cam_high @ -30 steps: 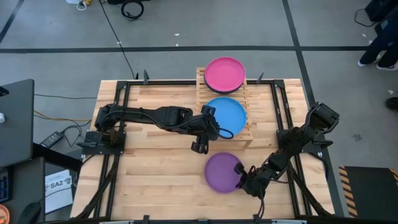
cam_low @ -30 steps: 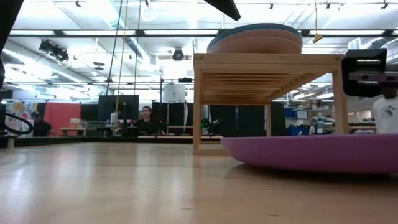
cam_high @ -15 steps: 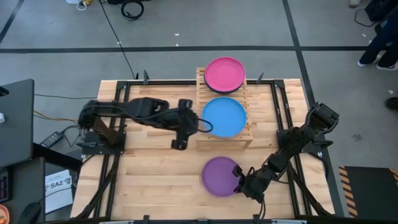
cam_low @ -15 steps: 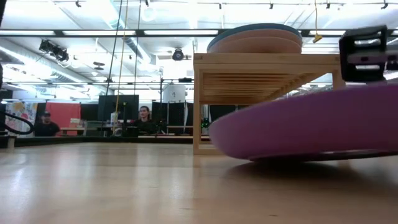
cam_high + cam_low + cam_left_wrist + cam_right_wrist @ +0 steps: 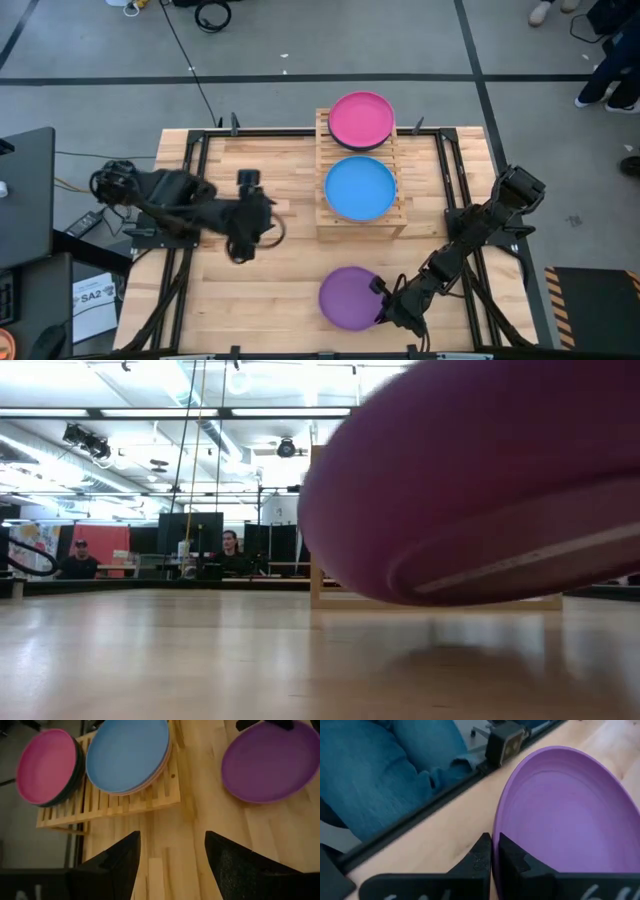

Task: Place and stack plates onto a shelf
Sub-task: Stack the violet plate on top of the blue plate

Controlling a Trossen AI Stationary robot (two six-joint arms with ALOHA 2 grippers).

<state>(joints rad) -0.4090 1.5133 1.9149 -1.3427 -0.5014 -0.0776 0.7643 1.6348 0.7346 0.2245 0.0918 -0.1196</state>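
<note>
Gripping the round matte purple plate (image 5: 349, 297) by its rim, the right gripper (image 5: 381, 303) is clamped tight near the table's (image 5: 270, 290) front edge, plate lifted and tilted. Blue plate (image 5: 360, 188) tops a stack on the slatted light-wood shelf (image 5: 322, 225) at the back-centre edge, magenta plate (image 5: 361, 119) behind it. Left gripper (image 5: 243, 244) empty, fingers spread, toward the left edge.

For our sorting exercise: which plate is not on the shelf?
The purple plate: the right hand grips its rim, off the shelf, while the pink plate and blue plate rest there.
</note>
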